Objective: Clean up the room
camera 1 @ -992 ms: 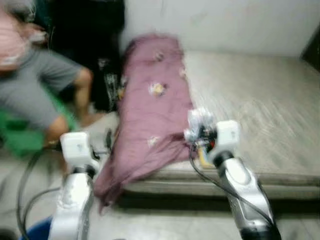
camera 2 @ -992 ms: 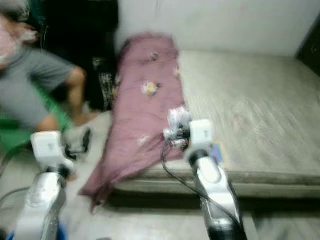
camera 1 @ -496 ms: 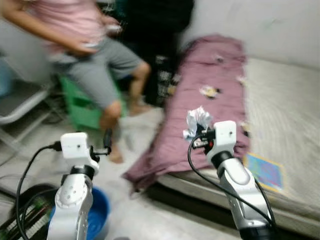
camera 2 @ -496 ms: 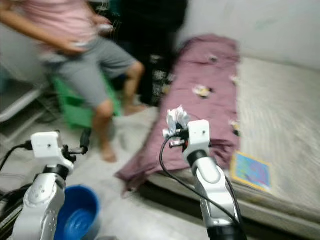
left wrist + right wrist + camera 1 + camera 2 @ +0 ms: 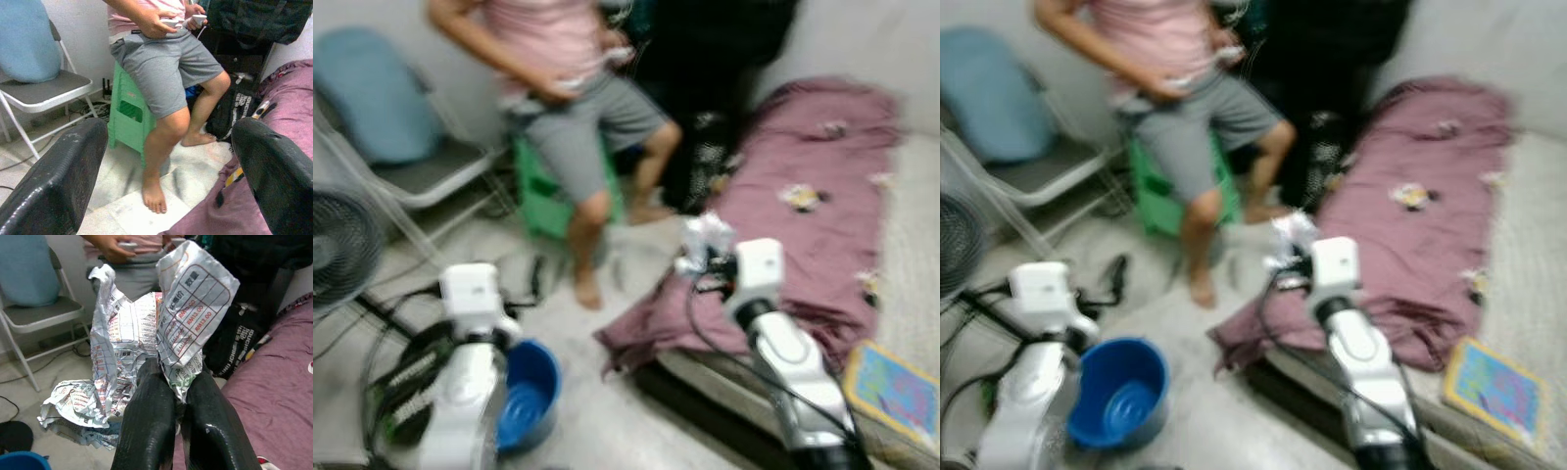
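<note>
My right gripper is shut on a crumpled white printed paper wrapper, held up in front of me over the edge of the purple blanket. The same wrapper sticks up above the right wrist. A blue bucket stands on the floor low on my left, beside the left arm. My left gripper is open with nothing between its fingers, and it points toward the person's legs. Small white and yellow figures are printed on the blanket.
A person sits on a green stool straight ahead, feet on the floor. A folding chair with a blue cushion and a fan stand at the left. Cables lie on the floor. A colourful booklet lies on the mattress.
The whole view has swung to the left, bringing the bucket, chair and fan into sight and pushing the bed to the right. The right gripper still holds the wrapper.
</note>
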Controlling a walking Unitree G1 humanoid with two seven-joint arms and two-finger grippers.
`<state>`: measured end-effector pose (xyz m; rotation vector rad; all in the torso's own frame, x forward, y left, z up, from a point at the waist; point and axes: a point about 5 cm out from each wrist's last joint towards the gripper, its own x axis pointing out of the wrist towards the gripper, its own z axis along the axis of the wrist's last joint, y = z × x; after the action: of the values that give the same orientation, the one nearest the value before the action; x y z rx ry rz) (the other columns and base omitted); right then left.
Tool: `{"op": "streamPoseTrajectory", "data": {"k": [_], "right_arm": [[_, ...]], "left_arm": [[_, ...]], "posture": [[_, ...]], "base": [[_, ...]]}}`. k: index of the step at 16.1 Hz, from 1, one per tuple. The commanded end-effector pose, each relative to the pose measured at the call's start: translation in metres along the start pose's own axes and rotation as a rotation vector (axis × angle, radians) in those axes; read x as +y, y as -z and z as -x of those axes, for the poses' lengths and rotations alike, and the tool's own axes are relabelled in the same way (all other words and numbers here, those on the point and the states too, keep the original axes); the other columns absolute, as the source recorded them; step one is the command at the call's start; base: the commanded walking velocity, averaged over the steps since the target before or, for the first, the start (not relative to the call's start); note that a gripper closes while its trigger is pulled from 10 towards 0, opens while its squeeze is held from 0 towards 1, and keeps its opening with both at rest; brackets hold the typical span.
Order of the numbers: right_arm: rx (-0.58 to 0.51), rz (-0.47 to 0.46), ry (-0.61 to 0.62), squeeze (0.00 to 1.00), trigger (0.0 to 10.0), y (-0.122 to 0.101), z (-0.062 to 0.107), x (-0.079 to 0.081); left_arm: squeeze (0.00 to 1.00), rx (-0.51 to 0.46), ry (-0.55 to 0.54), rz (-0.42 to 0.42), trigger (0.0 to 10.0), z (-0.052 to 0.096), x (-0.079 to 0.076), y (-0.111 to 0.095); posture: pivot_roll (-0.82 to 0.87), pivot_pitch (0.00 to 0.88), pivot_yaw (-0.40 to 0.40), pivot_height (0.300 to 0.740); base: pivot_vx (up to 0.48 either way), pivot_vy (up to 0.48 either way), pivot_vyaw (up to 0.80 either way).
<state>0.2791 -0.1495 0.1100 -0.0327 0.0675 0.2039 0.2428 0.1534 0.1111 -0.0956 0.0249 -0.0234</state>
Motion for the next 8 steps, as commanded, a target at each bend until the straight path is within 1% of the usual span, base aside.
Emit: {"op": "streamPoseTrajectory", "data": {"k": [1,8], "right_arm": [[-0.020,-0.006,-0.025,0.00,10.0,-0.0044,-0.0038,0.0071],[-0.020,-0.004,-0.028,0.00,10.0,-0.0037,-0.0048,0.0077]], "left_arm": [[0.00,-0.008,-0.013,-0.021,10.0,0.0005,0.0063,-0.0025],[0.00,-0.013,0.001,-0.029,10.0,-0.0015,0.0048,-0.0031]], "posture": [[-0.02,0.000,-0.015,0.740],[-0.02,0.000,-0.013,0.740]], "base": [[0.000,0.000,0.80],[0.000,0.000,0.80]]}}
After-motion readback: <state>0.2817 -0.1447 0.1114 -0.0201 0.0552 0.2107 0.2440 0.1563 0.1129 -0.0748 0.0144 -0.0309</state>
